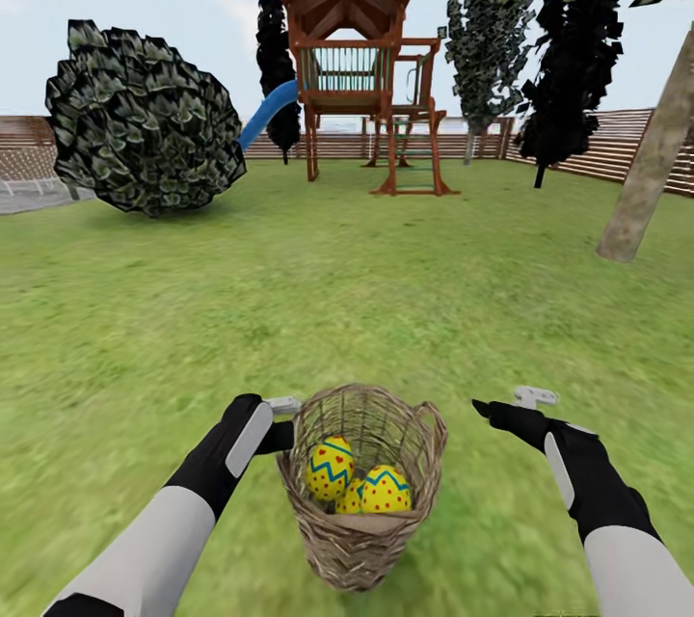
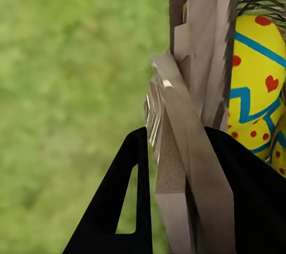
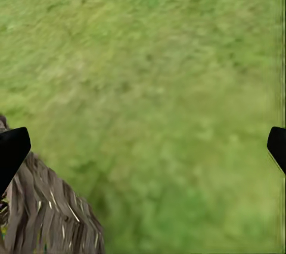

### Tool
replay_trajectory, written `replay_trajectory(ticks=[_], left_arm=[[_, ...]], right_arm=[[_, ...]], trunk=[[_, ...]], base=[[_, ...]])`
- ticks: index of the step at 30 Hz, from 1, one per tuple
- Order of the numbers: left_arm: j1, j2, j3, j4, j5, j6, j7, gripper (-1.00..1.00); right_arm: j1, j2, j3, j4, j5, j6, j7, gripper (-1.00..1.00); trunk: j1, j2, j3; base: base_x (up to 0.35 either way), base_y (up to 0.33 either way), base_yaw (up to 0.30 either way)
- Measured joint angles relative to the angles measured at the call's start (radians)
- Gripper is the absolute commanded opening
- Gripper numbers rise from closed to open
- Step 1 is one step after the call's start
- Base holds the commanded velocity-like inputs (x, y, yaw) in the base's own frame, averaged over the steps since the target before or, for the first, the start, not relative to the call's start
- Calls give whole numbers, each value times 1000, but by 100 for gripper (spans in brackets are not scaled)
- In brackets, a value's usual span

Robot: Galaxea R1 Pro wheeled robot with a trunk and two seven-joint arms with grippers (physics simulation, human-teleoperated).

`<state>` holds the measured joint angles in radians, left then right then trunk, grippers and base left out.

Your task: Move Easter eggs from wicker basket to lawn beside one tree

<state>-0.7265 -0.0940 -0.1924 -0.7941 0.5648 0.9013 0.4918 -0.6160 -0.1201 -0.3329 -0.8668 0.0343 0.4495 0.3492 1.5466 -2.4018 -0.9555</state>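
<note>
Pinching wicker basket [image 1: 361, 501] rim, left gripper [image 1: 285, 407], right gripper [image 1: 509, 402] spread beside, bush [image 1: 145, 120], playhouse [image 1: 359, 67], tree [image 1: 648, 164] beyond.

The wicker basket [image 1: 361, 501] hangs at six o'clock above the lawn [image 1: 347, 289], tilted, with three Easter eggs [image 1: 331, 468] inside. The left end effector [image 1: 281, 408] is at the basket's rim on its nine o'clock side; the right end effector [image 1: 506, 402] hangs apart at three o'clock, over grass. A wooden playhouse [image 1: 357, 67] with a blue slide [image 1: 265, 114] stands at twelve, a round bush [image 1: 145, 120] at ten, a leaning pale tree trunk [image 1: 648, 164] at two.
</note>
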Motion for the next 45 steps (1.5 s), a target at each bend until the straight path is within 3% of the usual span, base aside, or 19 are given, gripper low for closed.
replay_trajectory(ticks=[13,37,40,42,44,45], left_arm=[[0,0,0,-2,-2,2,1,-100],[0,0,0,-4,-4,3,1,-100],[0,0,0,-5,-3,3,1,-100],[0,0,0,-7,-4,3,0,-100],[0,0,1,-7,-3,3,0,-100],[0,0,1,-7,-3,3,0,-100]], right_arm=[[0,-1,0,-1,1,0,1,100],[0,-3,0,7,-3,-1,1,100],[3,-4,0,63,0,-85,-25,100],[5,-10,2,188,4,-207,-116,100],[6,-13,5,294,31,-267,-150,100],[8,-27,6,334,49,-295,-157,100]], trunk=[[-50,91,47],[-142,259,153],[-153,280,166],[-161,294,175],[-169,308,184],[-173,315,189]], base=[[0,0,-82],[0,0,-205],[0,0,-206],[0,0,-206],[0,0,-206],[0,0,-206]])
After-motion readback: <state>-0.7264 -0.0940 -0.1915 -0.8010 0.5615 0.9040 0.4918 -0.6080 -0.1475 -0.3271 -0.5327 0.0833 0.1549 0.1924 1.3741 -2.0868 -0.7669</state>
